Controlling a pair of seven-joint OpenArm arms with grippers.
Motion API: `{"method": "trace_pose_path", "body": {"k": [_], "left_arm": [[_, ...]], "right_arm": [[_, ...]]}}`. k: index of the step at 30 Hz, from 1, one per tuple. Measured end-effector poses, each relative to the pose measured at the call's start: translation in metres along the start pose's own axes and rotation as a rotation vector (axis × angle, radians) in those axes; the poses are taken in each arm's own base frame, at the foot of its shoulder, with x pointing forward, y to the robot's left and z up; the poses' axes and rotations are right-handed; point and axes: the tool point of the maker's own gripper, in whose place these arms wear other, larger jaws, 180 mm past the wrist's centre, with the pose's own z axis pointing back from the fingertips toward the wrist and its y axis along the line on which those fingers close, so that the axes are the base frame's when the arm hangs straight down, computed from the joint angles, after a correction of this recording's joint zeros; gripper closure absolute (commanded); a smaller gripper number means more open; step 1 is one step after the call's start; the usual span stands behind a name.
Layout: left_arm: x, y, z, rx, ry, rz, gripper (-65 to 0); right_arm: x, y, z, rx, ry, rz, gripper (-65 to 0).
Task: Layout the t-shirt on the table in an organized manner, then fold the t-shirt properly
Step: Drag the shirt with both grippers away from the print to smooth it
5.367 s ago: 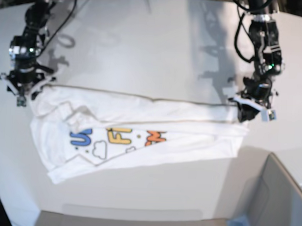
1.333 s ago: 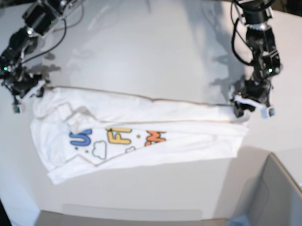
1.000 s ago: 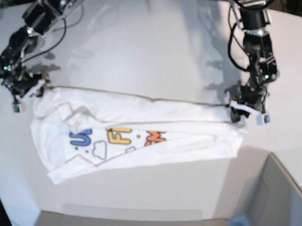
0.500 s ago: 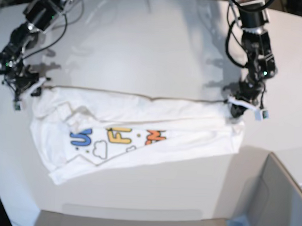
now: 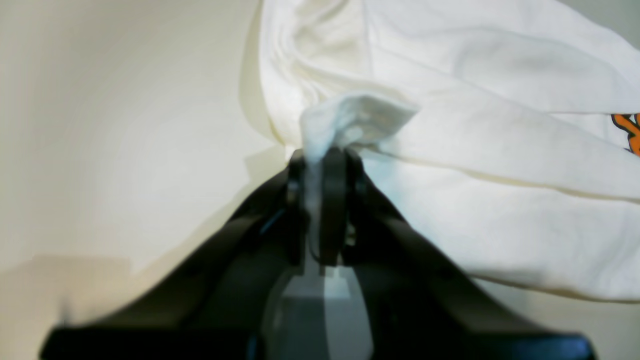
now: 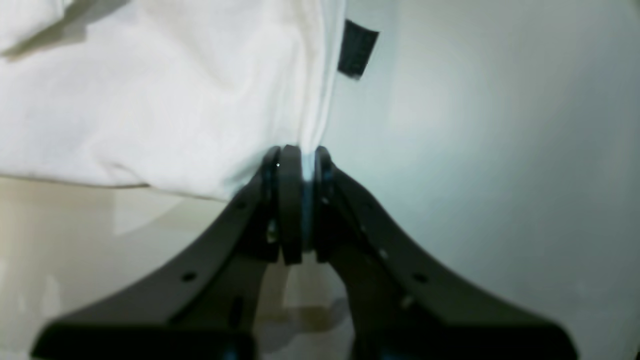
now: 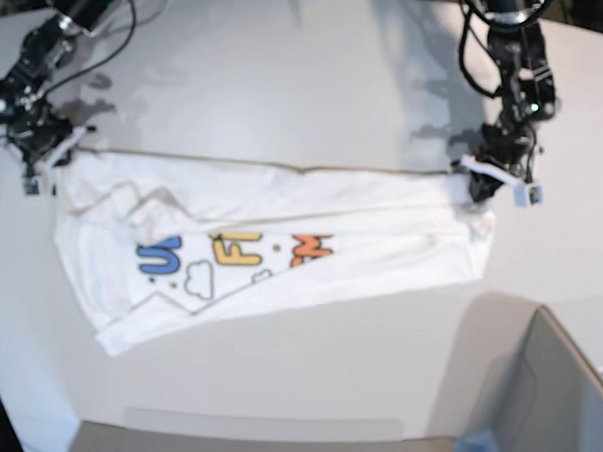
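Shirt position: the t-shirt (image 7: pixel 270 255) lay across the middle of the table (image 7: pixel 288 75), spread sideways in a long band, its far edge drawn into a nearly straight line between the two arms.
Left end effector: the left end effector (image 5: pixel 320 165) was pressed together on a bunched corner of the shirt, cloth puffing out above the tips.
Right end effector: the right end effector (image 6: pixel 297 160) was pinching the shirt's opposite far corner, a thin hem caught between its tips.
Handling: the cloth looked light, limp and easily creased; it would likely sag and drag unless both corners moved together.
Where to hold: judging by the folds, the far corners or hem were the best holds, since the middle of the shirt would only bunch.
Writing: blue, yellow and orange cartoon letters (image 7: pixel 235 258) sat near the shirt's middle, partly folded under; possibly "FUN", though too hidden to be sure.
Mark: a small black patch lay on the table at the shirt's edge beyond the right end effector; no text was readable.
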Motion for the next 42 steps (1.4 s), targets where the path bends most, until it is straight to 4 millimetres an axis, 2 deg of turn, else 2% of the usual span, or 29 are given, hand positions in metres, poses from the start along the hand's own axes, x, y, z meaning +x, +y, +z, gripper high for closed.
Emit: {"method": "trace_pose_path", "body": {"k": [7,13,18,23,32,38,40,42], "left_arm": [[-0.01,-0.002,0.028,0.002,0.006,-0.053,-3.2],[-0.039,0.005,0.054,0.019,0.068,-0.075,-3.2],[-0.054,0.008,0.068,0.028,0.099,-0.082,-3.2],[-0.055,0.008,0.069,0.026,0.101,-0.084,-3.2],[-0.055,0.016,0.072,0.033,0.121,-0.116,-3.7],[-0.057,0.016,0.073,0.034,0.124,-0.114,-12.0],[-0.058,0.016,0.075,0.034,0.128,-0.118,-11.1],[-0.066,0.017,0.083,0.037,0.144,-0.122,-6.4]], "right_arm": [[-0.025,0.007,0.016,0.02,0.004,0.013,0.0],[-0.044,0.013,0.023,0.046,-0.015,0.001,0.0],[-0.061,0.001,0.032,0.019,-0.023,-0.089,0.0],[-0.077,-0.019,0.04,-0.033,0.002,-0.143,0.0],[-0.081,-0.019,0.039,-0.033,0.013,-0.147,0.0],[-0.079,-0.023,0.036,-0.05,0.024,-0.142,0.0],[-0.078,-0.026,0.034,-0.075,0.046,-0.126,0.0],[-0.078,-0.025,0.033,-0.087,0.045,-0.124,0.0]]}}
